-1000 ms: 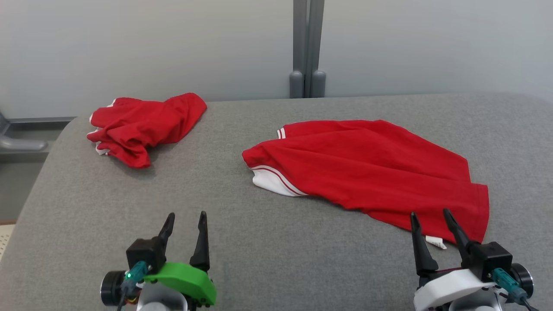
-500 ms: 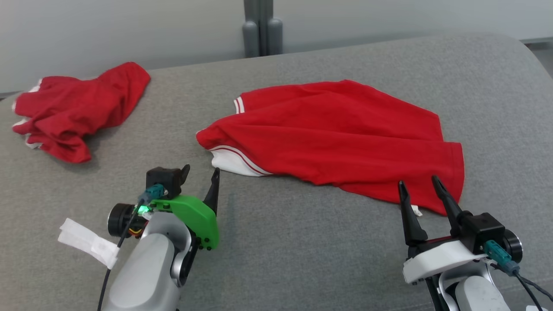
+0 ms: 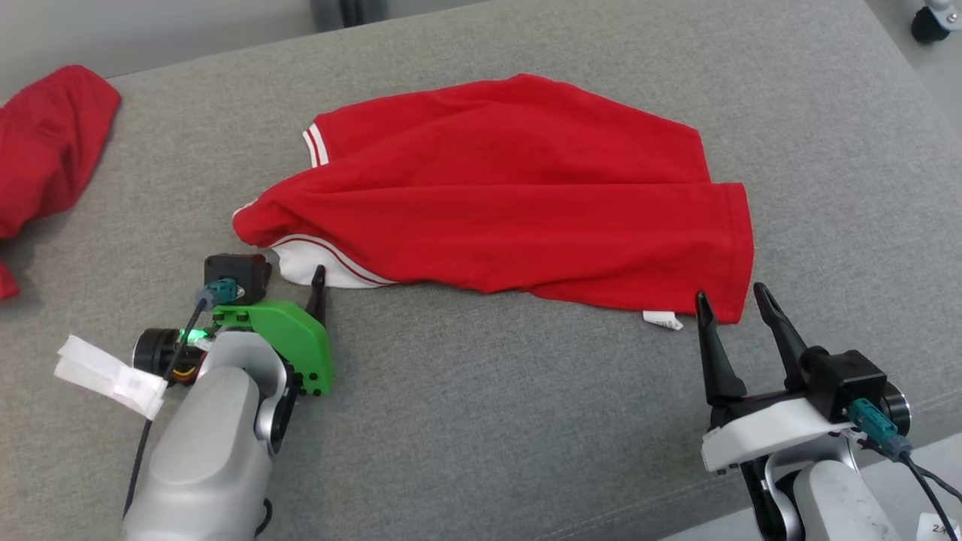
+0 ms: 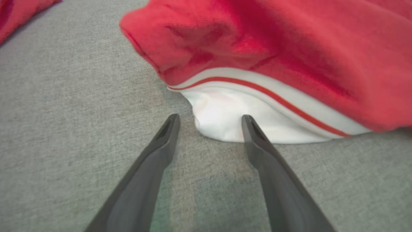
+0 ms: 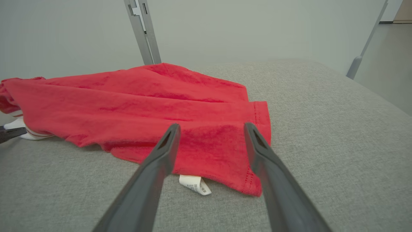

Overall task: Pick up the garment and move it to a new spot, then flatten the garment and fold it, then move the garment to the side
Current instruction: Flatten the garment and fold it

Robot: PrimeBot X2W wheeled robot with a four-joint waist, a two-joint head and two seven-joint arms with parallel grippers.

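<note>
Garment (image 3: 511,195) lies lengthwise along the bench (image 3: 481,421) near edge. Left hand (image 4: 210,118), released, at its white trim (image 4: 225,127); right hand (image 3: 730,293), released, just short of hem corner (image 3: 735,314).

Red cloth (image 3: 45,143), perhaps half off-frame

count — red garments (image 3: 511,188) (image 3: 45,143) 2 | grippers (image 4: 210,117) (image 3: 730,291) 2 | grey surface (image 3: 488,421) 1 | white label (image 3: 661,321) 1 | caster wheel (image 3: 932,19) 1

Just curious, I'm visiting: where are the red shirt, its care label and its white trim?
red shirt (image 3: 511,195): head view, middle of red body.
care label (image 5: 194,184): right wrist view, tag's centre.
white trim (image 4: 219,119): left wrist view, plain white patch.
</note>
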